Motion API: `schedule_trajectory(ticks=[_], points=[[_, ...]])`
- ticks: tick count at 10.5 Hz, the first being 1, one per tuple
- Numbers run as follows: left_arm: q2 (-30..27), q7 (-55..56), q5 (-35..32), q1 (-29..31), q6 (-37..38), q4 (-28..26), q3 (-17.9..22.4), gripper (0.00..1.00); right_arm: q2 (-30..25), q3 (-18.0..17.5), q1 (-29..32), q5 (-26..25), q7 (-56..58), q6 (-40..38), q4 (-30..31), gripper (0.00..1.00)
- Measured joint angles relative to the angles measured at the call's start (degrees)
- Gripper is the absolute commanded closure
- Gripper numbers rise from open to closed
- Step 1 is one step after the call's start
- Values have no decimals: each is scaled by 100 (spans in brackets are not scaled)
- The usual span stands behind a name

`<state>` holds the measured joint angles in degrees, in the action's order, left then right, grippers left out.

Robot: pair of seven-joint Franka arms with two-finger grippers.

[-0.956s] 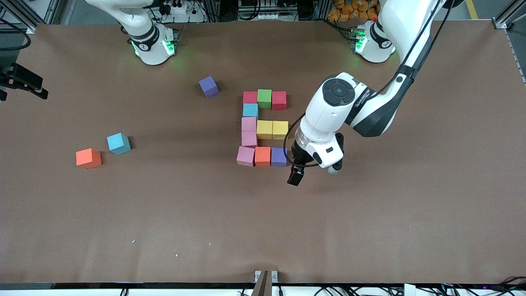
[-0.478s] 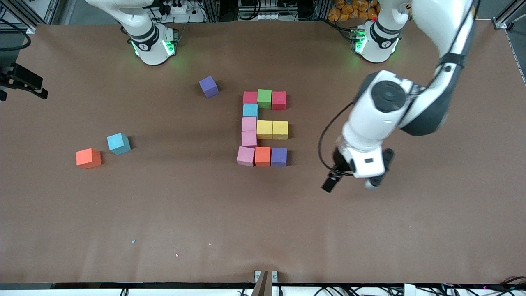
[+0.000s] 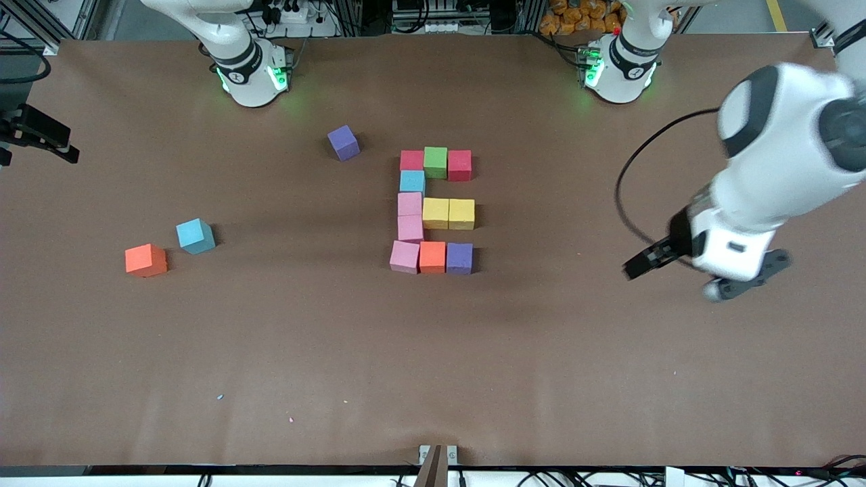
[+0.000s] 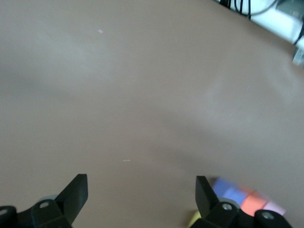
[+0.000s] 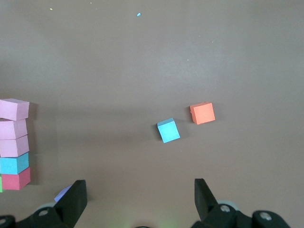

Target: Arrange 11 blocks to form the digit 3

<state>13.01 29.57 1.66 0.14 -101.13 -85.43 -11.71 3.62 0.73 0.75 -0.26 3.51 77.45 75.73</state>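
My left gripper (image 3: 666, 270) hangs empty, fingers apart, over bare table toward the left arm's end; my right gripper (image 5: 137, 202) waits spread wide, up high. Eleven blocks (image 3: 433, 211) sit mid-table in the digit, purple corner block (image 3: 459, 258) touching the orange one (image 3: 432, 257). Looks complete to me: best to stay clear of the pattern and leave the three loose cubes alone.

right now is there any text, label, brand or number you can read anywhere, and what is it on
None can be read.
The blocks are plain coloured faces with no print.
The round cap on the left arm's wrist is blurred; any mark there is unreadable.
The right arm's base shows a small dark mark, too small to read.
The brown table carries no writing.
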Motion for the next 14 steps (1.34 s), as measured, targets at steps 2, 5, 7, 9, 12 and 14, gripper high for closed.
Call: schedule_trajectory(ticks=[2, 5, 7, 9, 12, 14], points=[[-495, -1165, -2, 26, 639, -15, 378, 0, 0, 0, 0, 0, 0, -2, 2, 0], [-1154, -1725, -67, 14, 1287, -127, 455, 0, 0, 0, 0, 0, 0, -2, 4, 0], [-1628, -1951, -70, 12, 1615, -400, 500, 0, 0, -1, 0, 0, 0, -2, 5, 0], [-2001, -2038, -70, 12, 1657, -730, 516, 0, 0, 0, 0, 0, 0, -2, 6, 0], [-2142, -2040, -70, 13, 1652, -910, 534, 0, 0, 0, 0, 0, 0, -2, 6, 0], [-2142, -2045, -70, 11, 1618, -918, 537, 0, 0, 0, 0, 0, 0, -2, 6, 0]])
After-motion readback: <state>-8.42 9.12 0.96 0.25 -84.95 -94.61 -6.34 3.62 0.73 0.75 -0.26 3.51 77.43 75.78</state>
